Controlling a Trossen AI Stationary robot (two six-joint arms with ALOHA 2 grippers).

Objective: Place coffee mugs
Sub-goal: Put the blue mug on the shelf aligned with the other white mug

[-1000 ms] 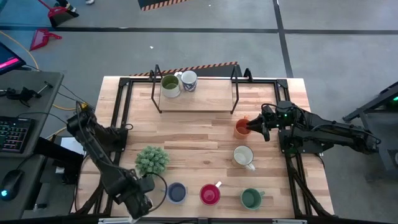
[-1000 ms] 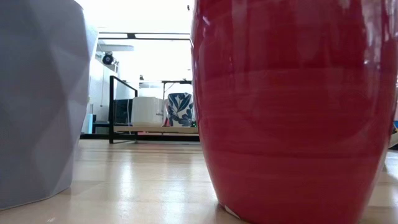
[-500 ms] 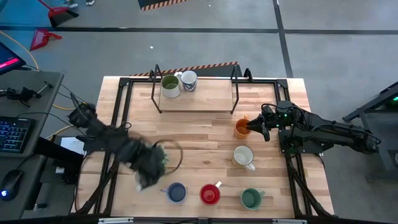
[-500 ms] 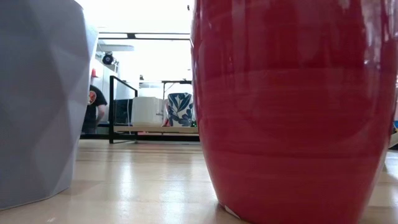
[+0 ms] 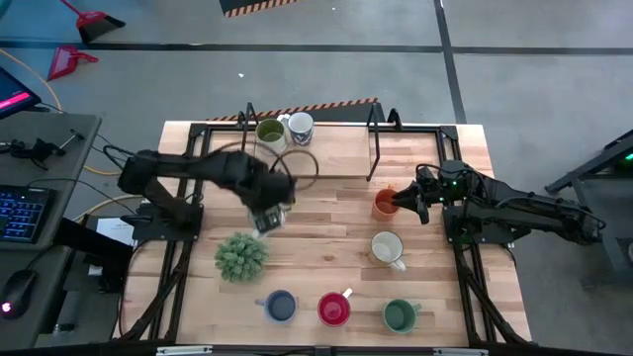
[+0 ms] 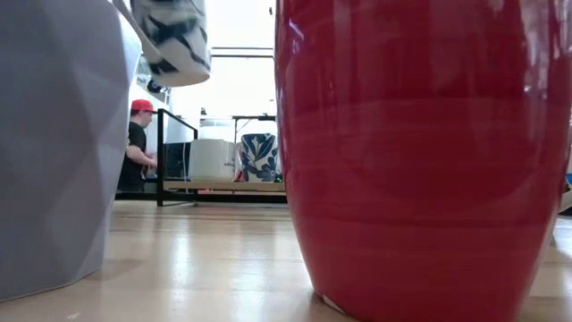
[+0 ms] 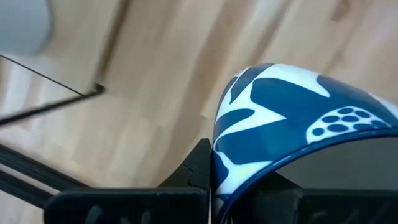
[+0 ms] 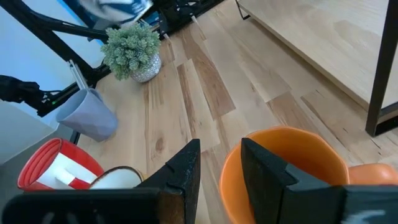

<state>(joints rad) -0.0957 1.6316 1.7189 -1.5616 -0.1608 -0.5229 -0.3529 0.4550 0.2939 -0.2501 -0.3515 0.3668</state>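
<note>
Above the table's middle-left, the left gripper [image 5: 269, 213] is motion-blurred in the high view and its blue-and-white patterned mug [image 7: 292, 124] is cut off in the low and left wrist views; the arm reaches from the left edge toward the rack [image 5: 374, 148], fingers clamped on that mug's rim, off the wood. At the right side, the right gripper [image 5: 402, 201] lies low and outstretched, fingers part open at the orange mug's [image 8: 286, 165] near wall, which stands on the table [image 5: 326, 227] beside the rack's leg.
</note>
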